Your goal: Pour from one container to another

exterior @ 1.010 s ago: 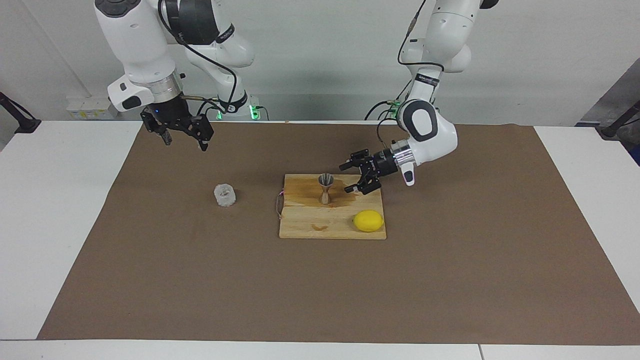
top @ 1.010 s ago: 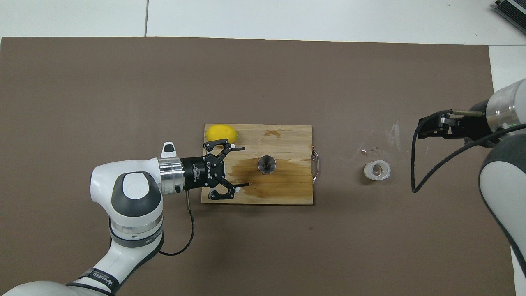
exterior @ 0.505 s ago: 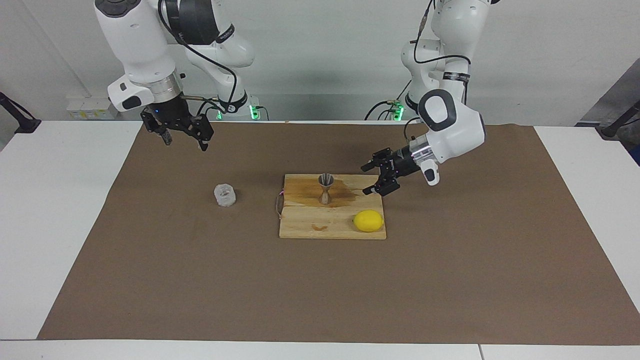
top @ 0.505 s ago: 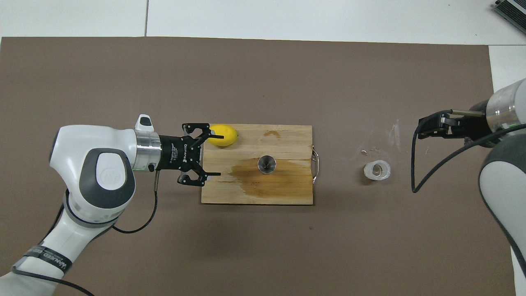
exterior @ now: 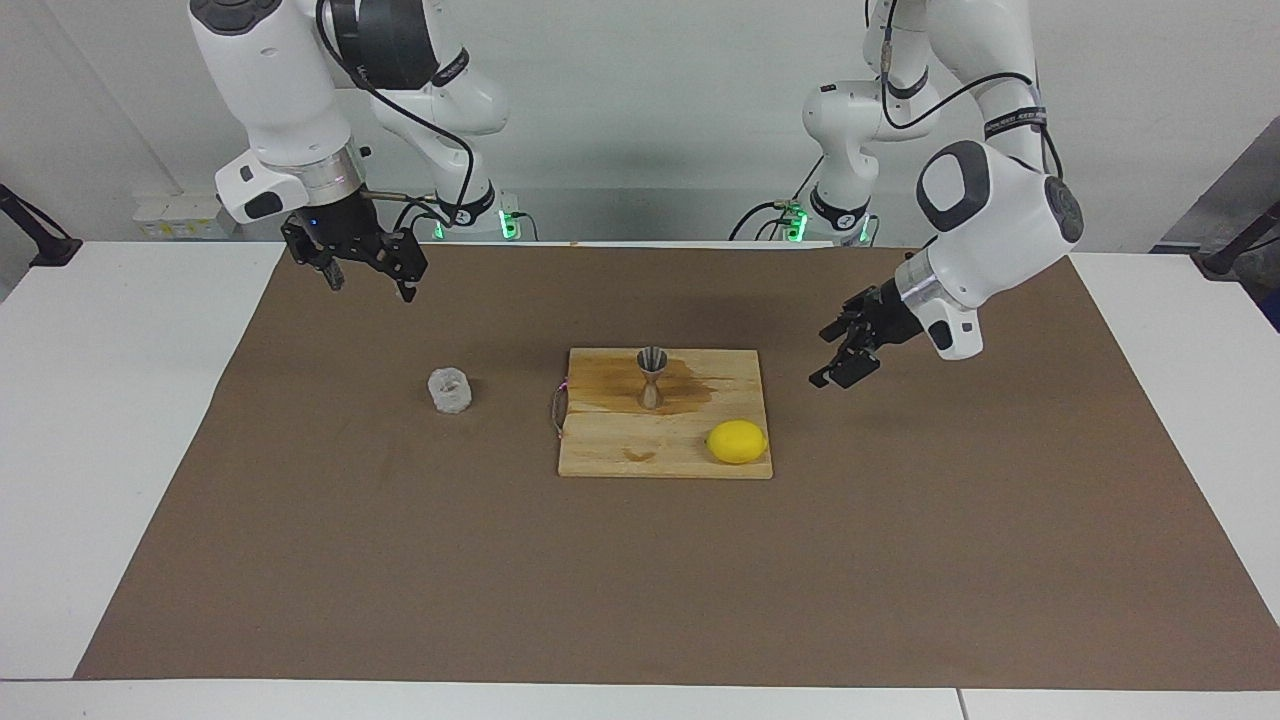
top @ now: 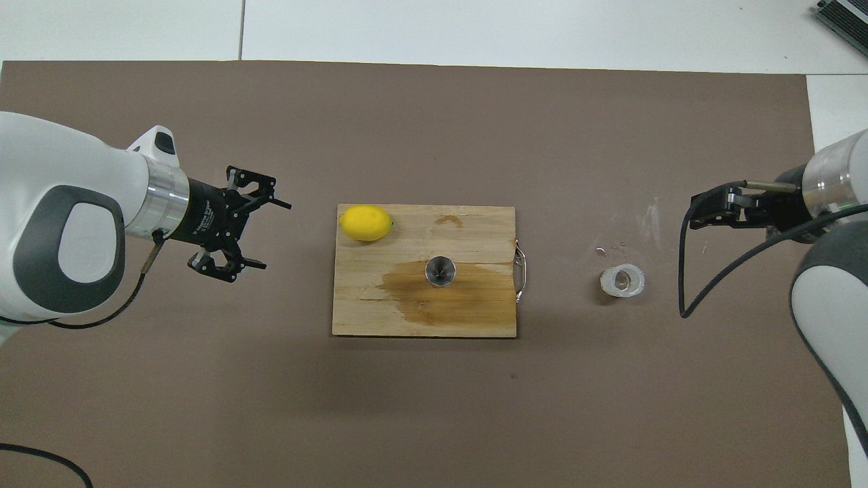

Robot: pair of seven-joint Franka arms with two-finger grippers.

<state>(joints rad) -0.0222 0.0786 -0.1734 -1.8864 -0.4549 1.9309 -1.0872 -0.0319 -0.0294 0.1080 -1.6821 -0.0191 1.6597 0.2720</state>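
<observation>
Pour apparently over: jigger (exterior: 651, 376) upright on a stained cutting board (exterior: 620, 450), both grippers empty.
Facing view: glass cup (exterior: 449, 390) off the board toward the right arm's end; right gripper (exterior: 368, 272) open above the mat. Overhead view: left gripper (top: 254, 230) open, clear of the board's lemon (top: 366, 223) end.

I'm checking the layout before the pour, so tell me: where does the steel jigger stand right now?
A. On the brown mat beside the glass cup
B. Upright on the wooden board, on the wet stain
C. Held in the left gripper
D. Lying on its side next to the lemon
B: the jigger stands upright on the wooden board, on its dark wet stain, apart from the lemon, and no gripper holds it.
</observation>
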